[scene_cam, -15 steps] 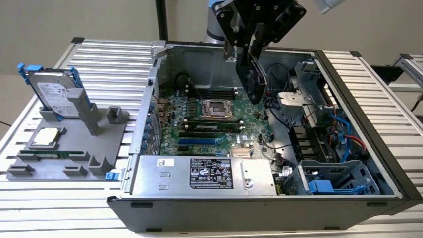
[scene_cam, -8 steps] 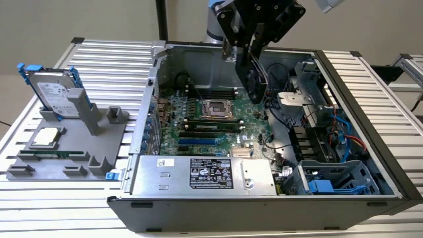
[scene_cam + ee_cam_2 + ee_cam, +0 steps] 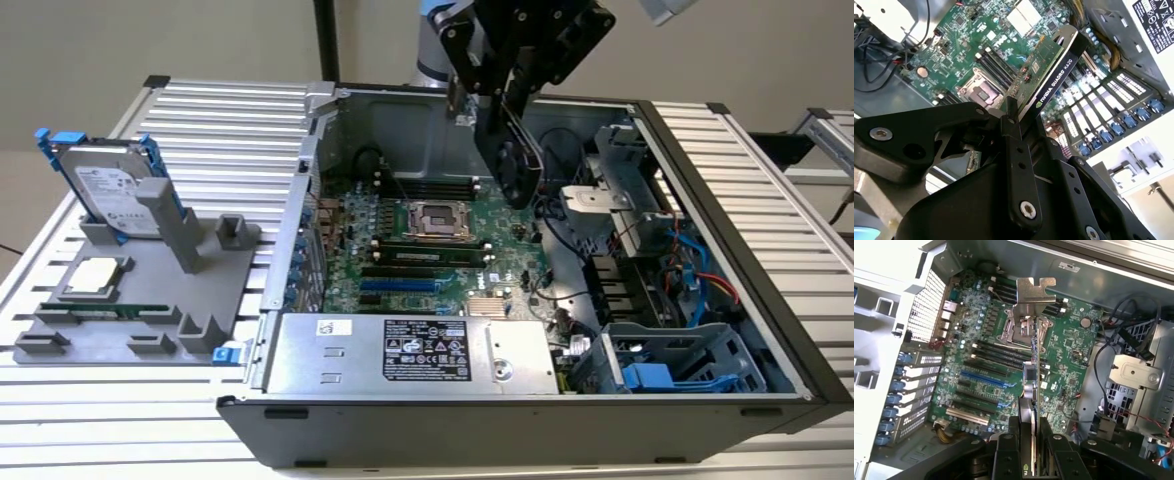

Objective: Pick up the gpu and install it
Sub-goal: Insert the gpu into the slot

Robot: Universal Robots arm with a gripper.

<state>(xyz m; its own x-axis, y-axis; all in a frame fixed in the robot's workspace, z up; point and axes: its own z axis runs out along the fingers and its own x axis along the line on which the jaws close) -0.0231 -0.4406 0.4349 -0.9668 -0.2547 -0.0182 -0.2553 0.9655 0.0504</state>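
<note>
The gripper (image 3: 515, 95) hangs over the motherboard (image 3: 427, 240) inside the open computer case (image 3: 534, 430), its black fingers (image 3: 1015, 145) closed tight on the gpu (image 3: 518, 155), one on each face of the card. The card points down from the fingers towards the motherboard and is raised off it, seated in no slot. In the exterior view its black cooler and round fan face outward, just beside the processor socket (image 3: 437, 220) at the middle of the motherboard. In the first wrist view the card is seen edge-on, the silver bracket (image 3: 1034, 290) at the end farthest from the gripper (image 3: 1035, 455) (the thin green board edge runs straight back to the fingers), and the blue expansion slots (image 3: 986, 380) lie on the motherboard to one side of it. The second wrist view shows the green board and the black cooler edge of the gpu (image 3: 1054, 75) slanting out over the motherboard. A hard drive (image 3: 107, 185) with blue rails stands outside the case, well apart from the motherboard.
</note>
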